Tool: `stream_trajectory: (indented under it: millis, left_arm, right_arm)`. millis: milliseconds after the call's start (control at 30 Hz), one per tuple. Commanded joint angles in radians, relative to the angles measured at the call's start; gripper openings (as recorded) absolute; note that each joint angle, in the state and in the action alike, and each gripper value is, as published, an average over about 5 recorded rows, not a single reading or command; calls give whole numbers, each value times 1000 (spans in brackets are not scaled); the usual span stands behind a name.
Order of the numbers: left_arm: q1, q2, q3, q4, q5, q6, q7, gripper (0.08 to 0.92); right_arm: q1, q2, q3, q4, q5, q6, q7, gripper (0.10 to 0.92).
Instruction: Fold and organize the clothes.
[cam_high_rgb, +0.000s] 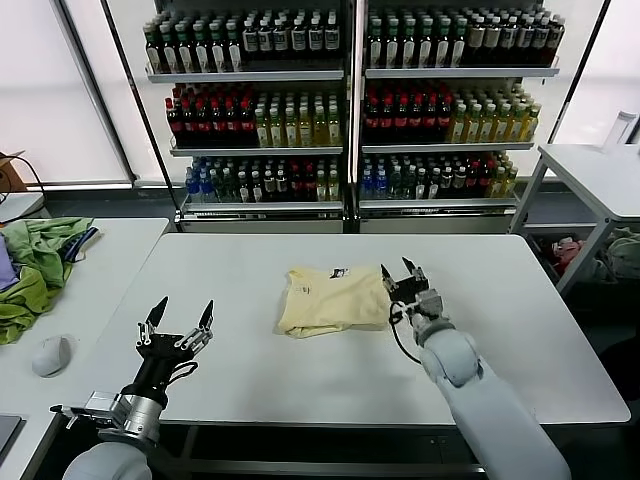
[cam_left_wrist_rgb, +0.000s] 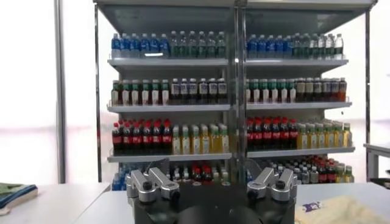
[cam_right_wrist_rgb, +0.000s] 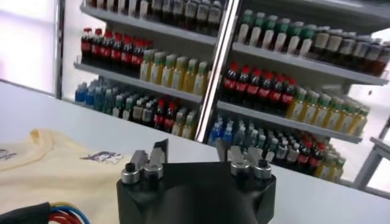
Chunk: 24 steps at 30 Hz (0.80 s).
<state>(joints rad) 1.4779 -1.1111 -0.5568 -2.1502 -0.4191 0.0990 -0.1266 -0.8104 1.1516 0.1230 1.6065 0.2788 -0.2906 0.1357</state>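
The pale yellow T-shirt (cam_high_rgb: 333, 300) lies folded into a rough rectangle near the middle of the white table (cam_high_rgb: 250, 380), its small dark print (cam_high_rgb: 340, 272) on the edge facing the shelves. Just beside the shirt's right edge stands the right gripper (cam_high_rgb: 399, 271), fingers parted and pointing up, with nothing between them and no cloth in its grasp. The left gripper (cam_high_rgb: 180, 318) hovers well apart from the shirt, over the table's near left part, fingers spread wide and empty. Beyond the shirt, behind the table, are shelves of bottles (cam_high_rgb: 350, 100). On a separate table to the left lie green clothes (cam_high_rgb: 35, 265) and a pale mouse (cam_high_rgb: 50, 355).
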Motion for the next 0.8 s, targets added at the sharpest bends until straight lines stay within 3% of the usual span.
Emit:
stream_trajectory:
  millis: [33, 267, 800]
  left_arm:
    - [28, -31, 8, -36, 60, -1, 8, 823]
    - [37, -64, 9, -63, 64, -3, 22, 823]
    - [80, -115, 4, -119, 92, -16, 53, 823]
  right_arm:
    - [-555, -7, 322, 464, -62, 102, 17, 640]
    - [-740, 33, 403, 561, -99, 151, -2, 806]
    - [-708, 30, 401, 607, -114, 164, 20, 823]
